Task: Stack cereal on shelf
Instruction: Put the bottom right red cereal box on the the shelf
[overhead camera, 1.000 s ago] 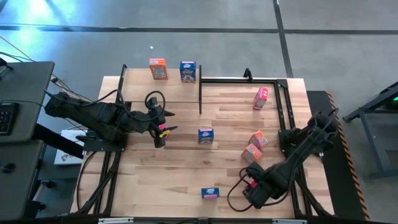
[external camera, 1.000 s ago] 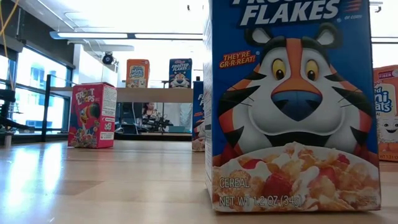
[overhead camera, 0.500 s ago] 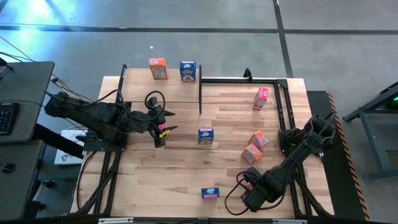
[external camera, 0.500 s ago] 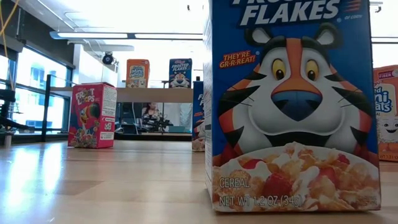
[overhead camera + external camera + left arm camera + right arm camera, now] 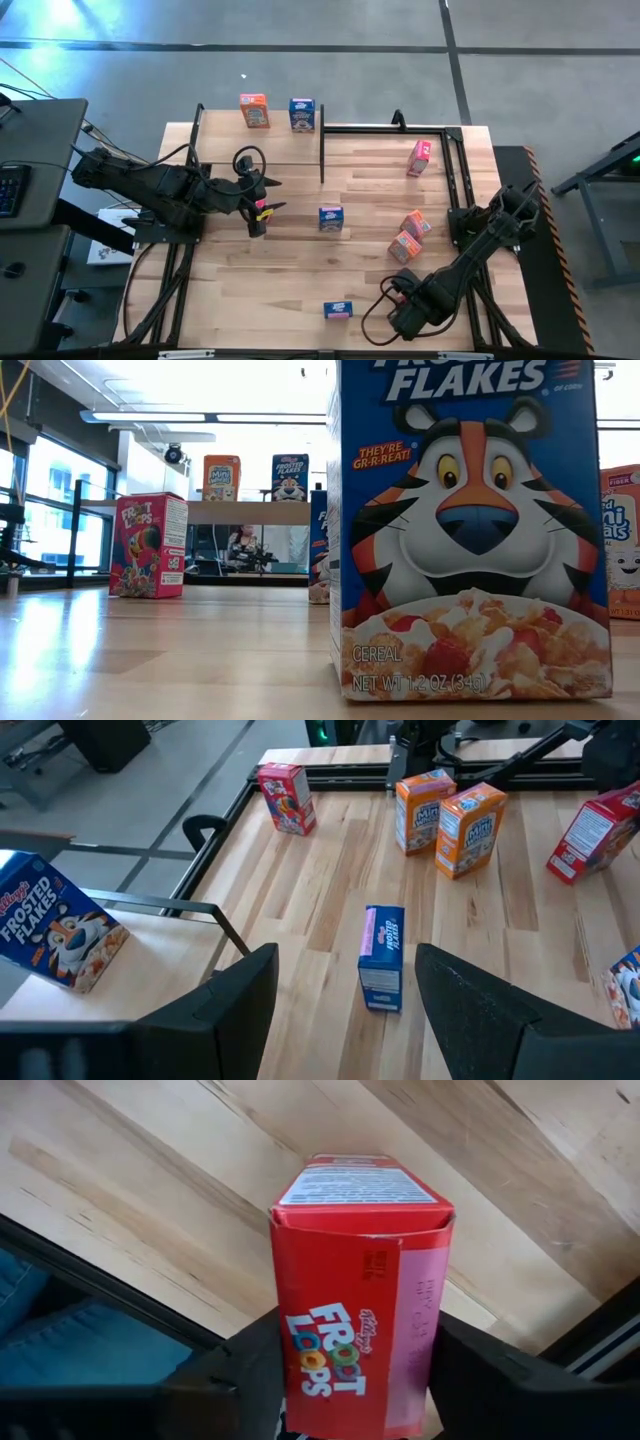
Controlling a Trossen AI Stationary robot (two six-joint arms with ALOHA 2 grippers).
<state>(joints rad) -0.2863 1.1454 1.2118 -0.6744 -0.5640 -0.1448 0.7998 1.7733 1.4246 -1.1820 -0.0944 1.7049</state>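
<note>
**Cereal boxes in sight: eight.**

- Blue, three:
  - blue shelf box (image 5: 302,114), upright on the shelf (image 5: 250,512);
  - blue centre box (image 5: 331,218), upright mid-worktop;
  - blue flat box (image 5: 338,310), near the front edge. It fills the low view.
- Orange, three:
  - orange shelf box (image 5: 254,110), upright just beside the blue shelf box;
  - first orange box (image 5: 416,224) and second orange box (image 5: 404,246), side by side on the right half of the worktop (image 5: 290,270).
- Pink-red, two:
  - far pink-red box (image 5: 420,157), standing on the worktop near the black frame at the right rear;
  - held pink-red box (image 5: 355,1280), at the front right.

**Shelf: one.** A light board on black posts at the rear left, carrying two boxes.

**Tools: two.**

- Right tool (image 5: 402,295), front right, near the blue flat box. Its two dark fingers press on opposite sides of the held pink-red box. The left wrist view shows this box tilted.
- Left tool (image 5: 262,208), left of centre, in front of the shelf. Its fingers are spread with nothing between them, and the blue centre box stands ahead of it, apart.
</note>
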